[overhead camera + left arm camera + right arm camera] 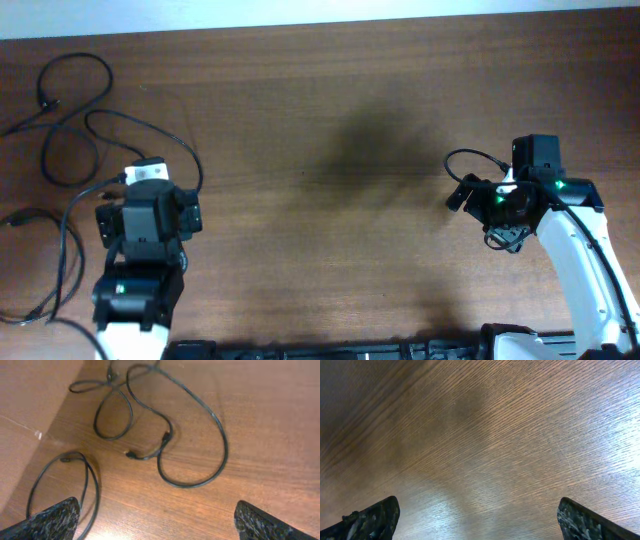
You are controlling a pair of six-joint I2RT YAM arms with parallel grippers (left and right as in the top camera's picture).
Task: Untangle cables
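The cables [60, 125] lie on the left part of the table [330, 100], in loose loops that cross over each other. In the left wrist view, one big loop [222, 435] curls round, and two small plug ends [131, 454] sit close together in the middle. Another loop [87, 467] lies near the left finger.

I think these cords are very light, thin and floppy. They will bend and drag, not lift up stiff. They lie flat on smooth wood, so they may slip away from a pinch. A good spot to take hold looks like a plug end, or a bare bit of loop away from the crossings.

The left gripper [148, 170] hangs high above the cables, spread wide and holding nothing. The right gripper [465, 192] is far away over bare wood, also spread wide and holding nothing.
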